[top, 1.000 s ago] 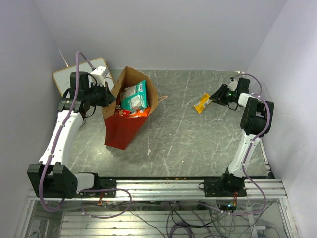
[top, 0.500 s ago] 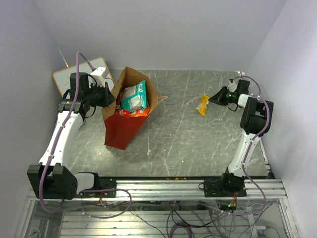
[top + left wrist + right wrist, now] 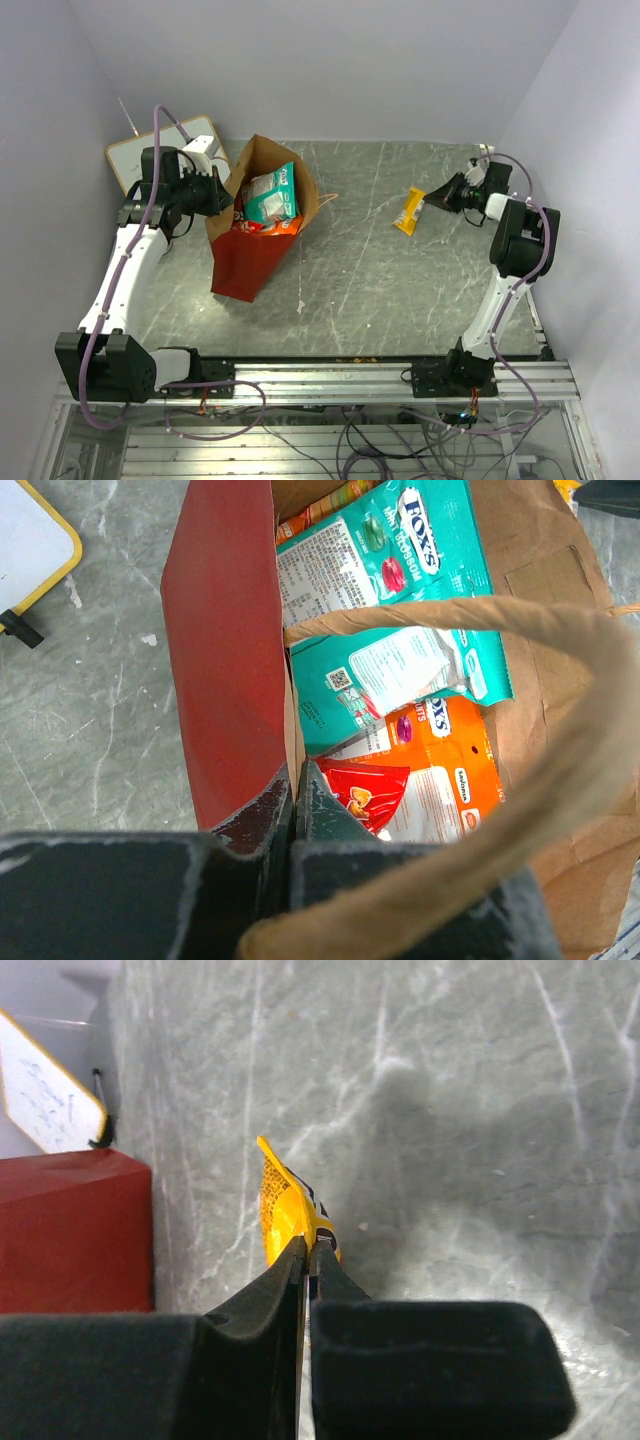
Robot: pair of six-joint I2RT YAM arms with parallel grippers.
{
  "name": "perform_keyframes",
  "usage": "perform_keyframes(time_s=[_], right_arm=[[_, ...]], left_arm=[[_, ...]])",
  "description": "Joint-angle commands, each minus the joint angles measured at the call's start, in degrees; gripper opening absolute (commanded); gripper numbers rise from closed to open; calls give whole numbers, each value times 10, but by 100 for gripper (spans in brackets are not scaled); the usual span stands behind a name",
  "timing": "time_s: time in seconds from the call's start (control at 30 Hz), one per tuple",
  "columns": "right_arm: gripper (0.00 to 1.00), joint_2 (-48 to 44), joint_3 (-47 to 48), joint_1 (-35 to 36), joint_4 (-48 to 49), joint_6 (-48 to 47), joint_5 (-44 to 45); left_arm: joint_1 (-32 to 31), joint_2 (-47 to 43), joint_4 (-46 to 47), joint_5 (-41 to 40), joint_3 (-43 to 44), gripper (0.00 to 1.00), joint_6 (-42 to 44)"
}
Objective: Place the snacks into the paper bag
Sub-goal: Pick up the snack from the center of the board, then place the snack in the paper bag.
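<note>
Right fingers (image 3: pixel 301 1253) nip the yellow packet (image 3: pixel 283 1205); left fingers (image 3: pixel 297 786) clamp the paper bag (image 3: pixel 225 650) at its rim.

Glossy crinkled foil snacks (image 3: pixel 400 600), matt red-and-kraft paper bag (image 3: pixel 225 680), twisted paper handle (image 3: pixel 520 620), smooth stone-look table (image 3: pixel 400 280).

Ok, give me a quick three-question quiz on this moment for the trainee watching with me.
1. True or false: the right gripper is shut on the yellow packet, which is outside the paper bag.
2. What is the left gripper pinching? A: the paper bag's side wall. B: nothing, it hangs open. C: a loose snack on the table.
3. Fill in the missing word: the teal packet lies ___ the paper bag.

Key: 1 true; 2 A; 3 inside.
</note>
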Motion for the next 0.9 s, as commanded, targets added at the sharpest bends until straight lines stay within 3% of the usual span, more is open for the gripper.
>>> perform_keyframes(time_s=[0.0,0.5,0.87], right_arm=[[0,-53,-22,-3,42,26,-23],[0,-150,-117,61,151,70,-69],[0,-241,-117,151,156,1,-64]], left_arm=[[-5,-21,49,16,-3,7,1],[-5,-18,49,11,-4,7,4],[-4,-18,51,2,-9,7,9]])
